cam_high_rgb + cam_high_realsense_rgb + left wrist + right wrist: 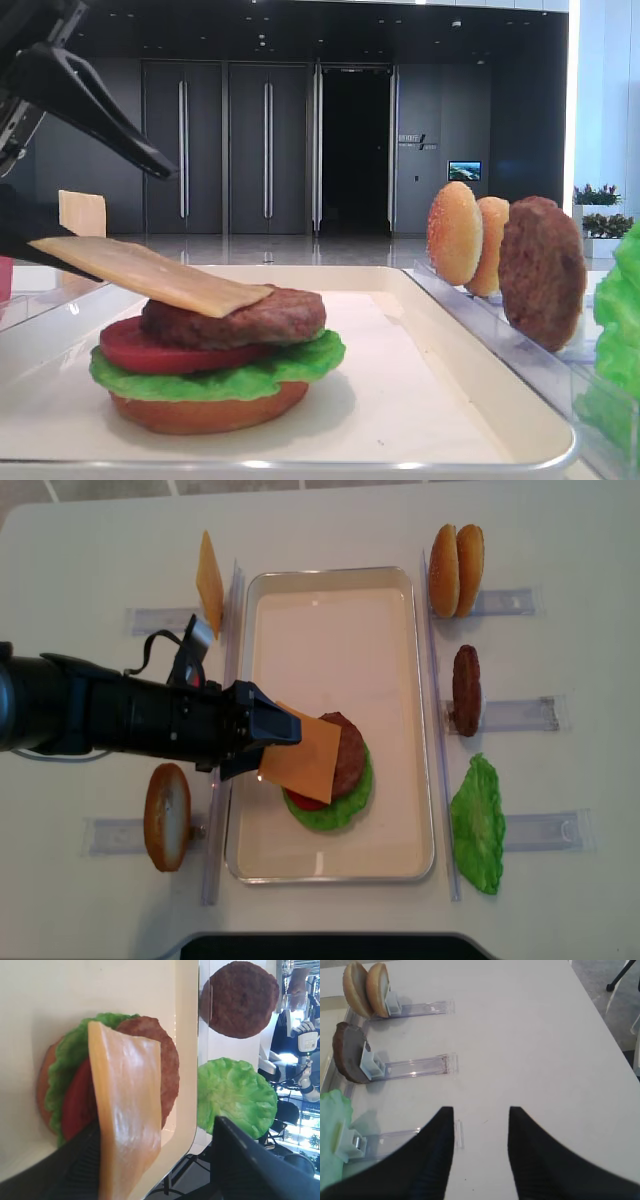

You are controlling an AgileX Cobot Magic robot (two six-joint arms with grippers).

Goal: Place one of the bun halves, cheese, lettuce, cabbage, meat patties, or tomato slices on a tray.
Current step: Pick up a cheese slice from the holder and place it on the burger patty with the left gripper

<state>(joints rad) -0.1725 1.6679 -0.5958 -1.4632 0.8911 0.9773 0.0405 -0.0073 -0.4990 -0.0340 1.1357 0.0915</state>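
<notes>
Left pincer [268, 742] gapes open around the cheese [302, 752], which overhangs the patty [347, 752] stacked in the tray [330, 858]. Right pincer [481, 1125] open over bare worktop [530, 1035].

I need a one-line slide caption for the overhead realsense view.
Left gripper, jaws open, lays the cheese slice onto the stacked patty on the tray.

Glossy cheese [131, 1110]; grainy patty [541, 270]; clear plastic racks [415, 1066].
</notes>
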